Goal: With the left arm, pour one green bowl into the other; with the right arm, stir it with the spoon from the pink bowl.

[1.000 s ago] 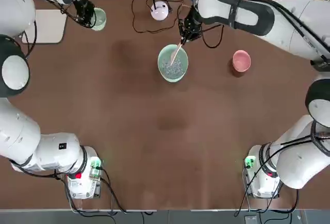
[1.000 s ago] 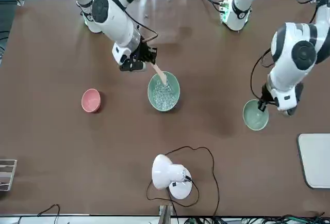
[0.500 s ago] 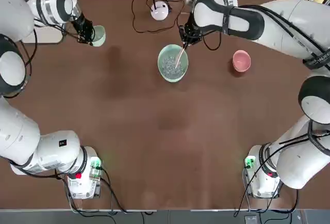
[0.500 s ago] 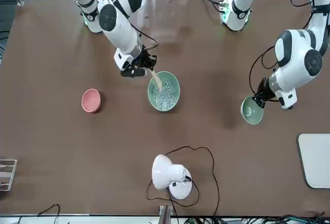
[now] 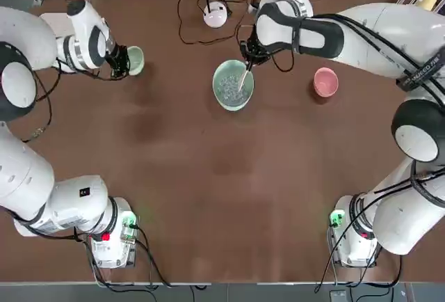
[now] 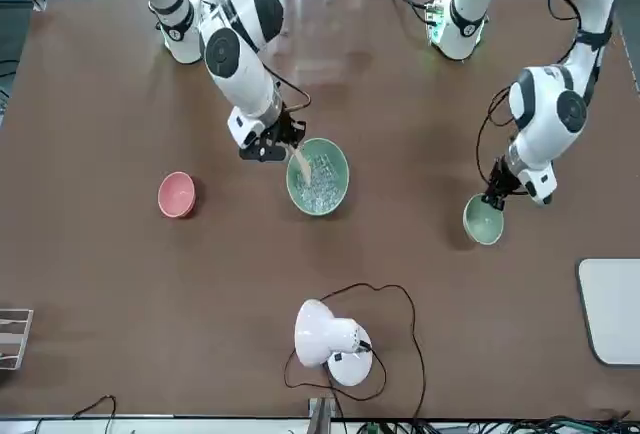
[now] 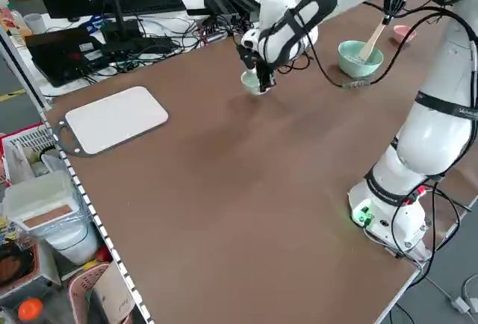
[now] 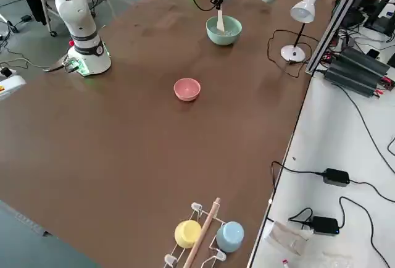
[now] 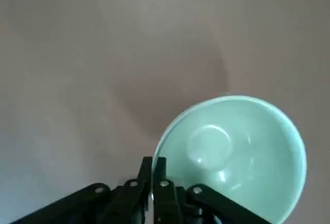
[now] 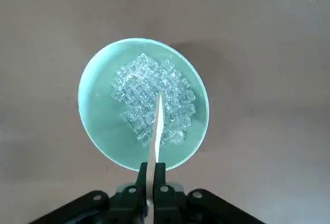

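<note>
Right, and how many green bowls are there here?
2. The large green bowl is on the table, with the spoon from the right pincer in it; the left pincer grips the small green bowl by its rim.

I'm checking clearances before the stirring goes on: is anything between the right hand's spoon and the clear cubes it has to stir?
Nothing visible is in the way: the spoon, held in the right hand, already reaches over the large green bowl's rim to the cubes.

The spoon [image 10: 159, 123] dips into the large bowl [image 5: 233, 94]. From the robot's side, the small bowl [image 5: 135, 60] is to its left, the pink bowl [image 5: 325, 82] to its right.
</note>
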